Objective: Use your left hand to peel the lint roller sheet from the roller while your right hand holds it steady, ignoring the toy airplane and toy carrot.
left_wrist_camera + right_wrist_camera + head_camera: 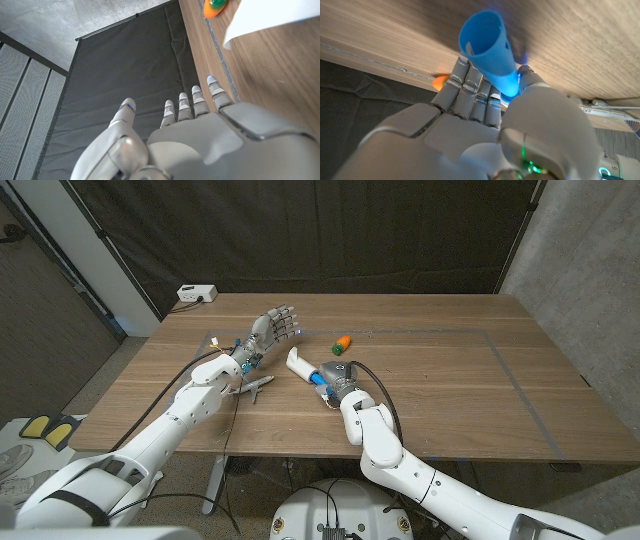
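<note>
Spanning the head view, a wooden table [440, 380] with a thin taped rectangle on it stands before a black curtain [330, 230], with a concrete wall [590, 260] to the robot's right and a white power strip [196, 294] at the far left corner.

Right hand [344, 383]: fingers [470, 90] and thumb are wrapped around the blue handle [490, 50] of the roller [302, 365], gripping it. The white sheet end points away from the robot toward the far left, lying on or just over the table; which cannot be told. The right forearm comes in from the lower right.

Left hand [272, 330]: fingers [192, 102] are extended and spread, holding nothing. The hand is raised over the table, just beyond and to the left of the roller's white end, apart from it. The left forearm runs in from the lower left.

A carrot [342, 343] lies just beyond the roller, on the far side. An airplane [255, 385] lies near the left wrist, on the near side.

The left wrist view shows the spread fingers against the curtain, with the carrot's orange tip [215, 7] and a white corner of the sheet [265, 20] at the table's edge. The right wrist view shows the open hollow end of the blue handle standing out of the closed fingers, an orange patch of the carrot [440, 81] past them.
</note>
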`<state>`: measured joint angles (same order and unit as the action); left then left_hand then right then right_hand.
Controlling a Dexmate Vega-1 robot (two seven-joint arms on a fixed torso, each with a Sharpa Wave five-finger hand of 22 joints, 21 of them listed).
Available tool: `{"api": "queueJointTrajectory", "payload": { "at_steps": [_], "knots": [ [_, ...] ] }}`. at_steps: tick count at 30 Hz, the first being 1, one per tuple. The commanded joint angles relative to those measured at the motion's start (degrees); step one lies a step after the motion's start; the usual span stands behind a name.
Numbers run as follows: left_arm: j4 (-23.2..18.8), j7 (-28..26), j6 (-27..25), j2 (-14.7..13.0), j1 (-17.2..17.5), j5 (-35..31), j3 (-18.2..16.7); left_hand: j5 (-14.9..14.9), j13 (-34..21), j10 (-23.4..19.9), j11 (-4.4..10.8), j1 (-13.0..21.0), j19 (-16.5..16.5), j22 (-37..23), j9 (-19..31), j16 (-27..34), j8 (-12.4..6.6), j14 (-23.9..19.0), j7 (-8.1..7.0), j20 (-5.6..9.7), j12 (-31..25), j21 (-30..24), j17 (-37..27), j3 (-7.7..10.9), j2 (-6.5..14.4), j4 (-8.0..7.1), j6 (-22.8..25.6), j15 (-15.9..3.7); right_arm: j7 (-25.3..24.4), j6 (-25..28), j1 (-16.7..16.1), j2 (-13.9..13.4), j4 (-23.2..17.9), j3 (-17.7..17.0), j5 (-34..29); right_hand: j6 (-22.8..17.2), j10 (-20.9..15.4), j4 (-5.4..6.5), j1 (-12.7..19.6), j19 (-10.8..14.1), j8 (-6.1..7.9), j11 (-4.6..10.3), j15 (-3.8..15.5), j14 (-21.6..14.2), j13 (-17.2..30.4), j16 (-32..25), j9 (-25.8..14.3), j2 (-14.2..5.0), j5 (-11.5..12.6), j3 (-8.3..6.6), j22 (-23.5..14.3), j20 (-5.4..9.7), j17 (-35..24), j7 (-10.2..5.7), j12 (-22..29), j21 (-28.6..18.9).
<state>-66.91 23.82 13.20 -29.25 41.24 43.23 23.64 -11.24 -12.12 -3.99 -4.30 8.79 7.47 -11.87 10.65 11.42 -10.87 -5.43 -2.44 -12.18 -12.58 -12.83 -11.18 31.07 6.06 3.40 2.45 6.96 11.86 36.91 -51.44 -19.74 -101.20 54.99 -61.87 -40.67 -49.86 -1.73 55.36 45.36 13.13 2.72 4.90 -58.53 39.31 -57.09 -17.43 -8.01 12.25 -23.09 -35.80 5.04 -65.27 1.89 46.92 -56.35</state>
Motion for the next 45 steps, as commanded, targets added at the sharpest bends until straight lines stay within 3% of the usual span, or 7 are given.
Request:
{"api": "queueJointTrajectory", "payload": {
  "at_steps": [1,6,12,24,35,39,45],
  "knots": [
    [0.4,0.3,-0.9,-0.2,-0.6,-0.1,0.3,0.1,-0.2,-0.1,-0.04,0.1,-0.6,-0.1,0.2,0.1,-0.08,-0.4,-0.12,-0.23,-0.5,-0.4,0.0,0.44,0.4,0.1,-0.4,0.42,-19.9,-4.6,-0.2,-1.7,1.9,-2.1,14.8,-4.0,-5.5,8.33,-0.5,2.0,2.31,2.62,7.47,-7.3,13.7,-11.2,-7.6,-3.28,1.0,-4.27,-0.8,4.16,-5.9,-4.73,8.5,-6.7],
    [0.4,0.3,-1.0,-0.1,-1.0,-0.4,0.5,0.1,-0.2,-0.1,-0.04,0.2,-0.6,-0.1,0.2,0.0,-0.07,-0.4,-0.1,-0.23,-0.5,-0.5,0.0,0.52,0.4,0.17,-0.4,0.37,-27.4,-6.6,-0.9,-2.1,2.9,-3.4,19.2,-3.5,-8.7,10.3,-4.5,4.6,8.76,2.83,7.34,-9.4,28.9,-19.4,-17.0,-2.83,1.8,-5.13,1.1,4.54,-6.1,-2.79,16.6,-13.0],
    [0.7,0.2,-1.2,-0.1,-1.4,-0.6,0.6,0.1,-0.2,-0.1,-0.04,0.4,-0.6,-0.1,0.2,0.0,-0.02,-0.5,-0.18,-0.23,-0.5,-0.5,0.1,0.67,0.5,0.3,-0.6,0.36,-33.8,-7.7,-2.0,-2.7,2.3,-5.3,23.7,-4.1,-13.3,10.3,-6.3,7.4,12.69,2.95,7.35,-11.5,31.8,-24.0,-21.9,-2.68,2.2,-5.86,0.3,4.9,-6.1,-0.75,22.0,-17.6],
    [1.6,0.3,-1.2,0.4,-2.4,-1.0,0.9,0.1,-0.2,-0.1,-0.08,0.6,-0.6,-0.1,0.2,0.0,-0.02,-0.5,-0.2,-0.23,-0.5,-0.5,0.2,0.87,0.5,0.51,-0.8,0.37,-48.0,-17.0,-4.1,-4.0,4.0,-9.5,31.4,-4.3,-16.5,11.26,-9.1,8.9,16.88,3.34,7.19,-13.6,32.0,-29.1,-27.4,-2.51,2.7,-7.44,0.6,3.94,-6.0,1.91,29.0,-21.1],
    [4.0,1.8,-0.2,1.3,-4.2,-1.6,1.3,0.0,-0.1,-0.1,0.14,0.9,-0.6,-0.1,0.2,-0.1,-0.09,-0.5,-0.47,-0.23,-0.4,-0.5,0.2,1.09,0.3,0.96,-0.8,0.03,-53.0,-10.8,-3.6,-3.7,2.9,-9.0,28.6,-4.2,-16.5,11.04,-11.0,8.7,19.74,2.87,7.17,-13.6,31.9,-31.5,-31.1,-2.76,3.1,-8.88,1.0,3.83,-6.0,3.25,33.0,-22.8],
    [5.8,4.8,1.0,1.7,-5.4,-1.3,1.4,0.6,-0.3,-1.8,1.12,2.5,-1.4,0.1,0.3,-0.1,-2.52,-0.8,-1.65,-0.27,-1.1,-0.1,0.4,0.77,-2.7,3.85,6.4,-0.78,-54.3,-9.5,-2.6,-3.4,3.9,-7.8,27.0,-4.3,-16.5,10.93,-11.2,8.6,20.18,3.03,7.16,-13.6,31.9,-31.8,-31.6,-2.69,3.2,-9.13,1.1,3.96,-6.0,2.96,33.7,-23.1],
    [6.7,8.2,3.1,0.4,-7.7,-3.8,2.5,0.9,-0.7,-0.6,1.99,3.7,-5.5,0.2,0.4,-0.6,-2.29,1.2,-4.61,-0.22,-0.9,1.4,0.2,-1.26,-8.2,6.1,7.6,-1.59,-54.0,-10.4,-1.3,-3.9,4.9,-6.9,27.0,-4.5,-16.2,10.83,-11.5,8.3,20.32,3.32,7.17,-13.6,31.9,-32.1,-31.4,-2.57,3.2,-9.35,1.0,4.21,-6.0,2.69,34.6,-23.7]
  ]
}}
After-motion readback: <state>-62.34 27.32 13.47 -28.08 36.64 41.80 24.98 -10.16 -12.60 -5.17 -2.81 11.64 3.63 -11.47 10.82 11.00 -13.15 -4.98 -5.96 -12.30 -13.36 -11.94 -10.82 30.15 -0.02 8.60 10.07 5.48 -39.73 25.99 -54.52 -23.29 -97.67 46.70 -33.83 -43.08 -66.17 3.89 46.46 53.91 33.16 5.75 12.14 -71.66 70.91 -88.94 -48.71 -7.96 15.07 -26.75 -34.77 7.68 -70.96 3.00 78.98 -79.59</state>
